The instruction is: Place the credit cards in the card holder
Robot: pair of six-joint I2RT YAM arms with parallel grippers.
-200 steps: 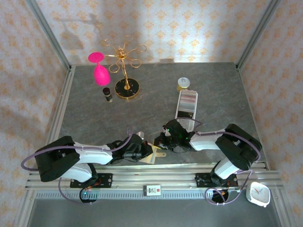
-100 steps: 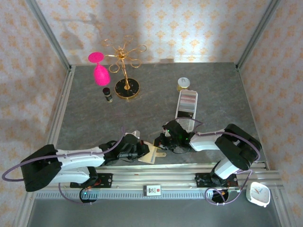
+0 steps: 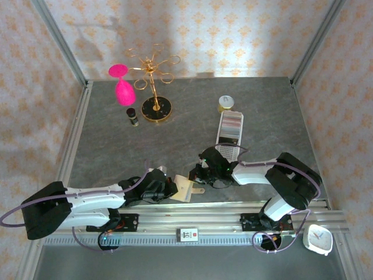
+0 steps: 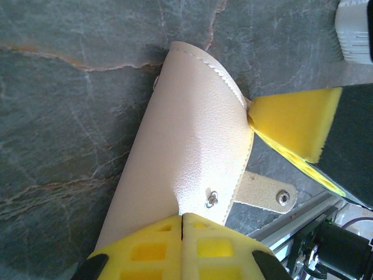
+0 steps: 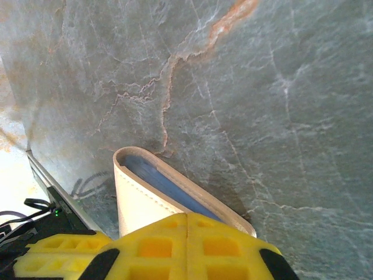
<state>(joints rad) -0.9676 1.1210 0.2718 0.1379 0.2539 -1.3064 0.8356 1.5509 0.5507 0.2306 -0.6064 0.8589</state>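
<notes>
The beige card holder (image 3: 184, 189) lies near the table's front edge, its snap tab (image 3: 199, 189) pointing right. In the left wrist view the card holder (image 4: 192, 128) bulges up like a tent, and my left gripper (image 4: 183, 220) is shut with its tips against the near cover. My left gripper (image 3: 169, 189) sits at the holder's left side. My right gripper (image 3: 197, 175) is at its far right corner, shut, tips resting on the card holder (image 5: 137, 201). Bluish-grey edges of the credit cards (image 5: 166, 185) show between its two leaves. One right finger (image 4: 294, 119) touches the holder's edge.
A long white perforated tray (image 3: 230, 133) lies just behind my right arm, with a small jar (image 3: 226, 103) beyond it. A gold stand (image 3: 155, 108), a pink glass (image 3: 123, 90) and a dark bottle (image 3: 133, 116) stand at the back left. A metal rail (image 3: 192, 213) runs along the near edge.
My left arm has drawn back to the left, so more of the card holder shows. The right arm has barely moved.
</notes>
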